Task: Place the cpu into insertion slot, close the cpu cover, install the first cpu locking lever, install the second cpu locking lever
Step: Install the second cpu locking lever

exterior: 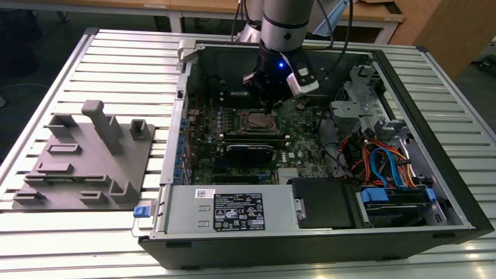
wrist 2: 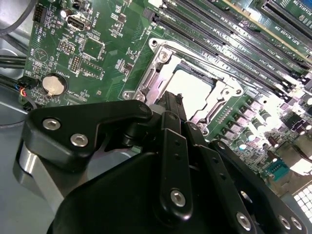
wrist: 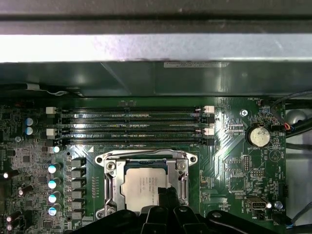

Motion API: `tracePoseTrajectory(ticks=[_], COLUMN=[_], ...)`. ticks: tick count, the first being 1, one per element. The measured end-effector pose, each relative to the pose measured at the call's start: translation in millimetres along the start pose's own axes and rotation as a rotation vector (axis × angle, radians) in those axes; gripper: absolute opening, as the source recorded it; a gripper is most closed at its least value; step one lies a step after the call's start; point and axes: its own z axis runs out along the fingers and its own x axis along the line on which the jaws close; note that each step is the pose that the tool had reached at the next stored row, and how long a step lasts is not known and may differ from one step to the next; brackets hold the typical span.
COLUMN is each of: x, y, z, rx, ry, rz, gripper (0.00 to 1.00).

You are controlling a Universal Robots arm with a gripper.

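Observation:
The cpu [wrist: 144, 187] lies flat in the insertion slot [wrist: 108, 165] on the green motherboard, its silver-grey top showing through the window of the cpu cover [wrist: 181, 181]. The cover is down over the chip. The second wrist view also shows the cpu [wrist 2: 195, 87] and the cpu cover [wrist 2: 161, 63]. My gripper [wrist: 165, 194] hangs just above one edge of the socket with its black fingers [wrist 2: 171, 105] pressed together and nothing between them. In the exterior view my gripper [exterior: 268, 106] stands over the insertion slot [exterior: 252, 120] inside the open computer case.
Long black memory slots [wrist: 131, 127] run beside the socket. A round coin battery [wrist: 257, 136] sits on the board. Coloured cables [exterior: 384, 165] and a drive cage fill the case at the exterior view's right. A grey fixture block [exterior: 85, 157] stands on the table at the exterior view's left.

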Motion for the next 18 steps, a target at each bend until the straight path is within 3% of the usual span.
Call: tracePoseTrajectory(ticks=[9,13,14,17,18], x=[-0.3,-0.5,-0.5,-0.6,-0.5], y=[-11.8,-18.4,-19.9,-21.7,-21.8], z=[0.4,0.3,0.3,0.3,0.2], rx=[0.0165,0.0176,0.0137,-0.0318,-0.0356], ry=[-0.0004,-0.0004,-0.0004,0.0009,0.0011], rz=[0.000,0.000,0.000,0.000,0.000], gripper=[0.10,0.10,0.10,0.10,0.10])
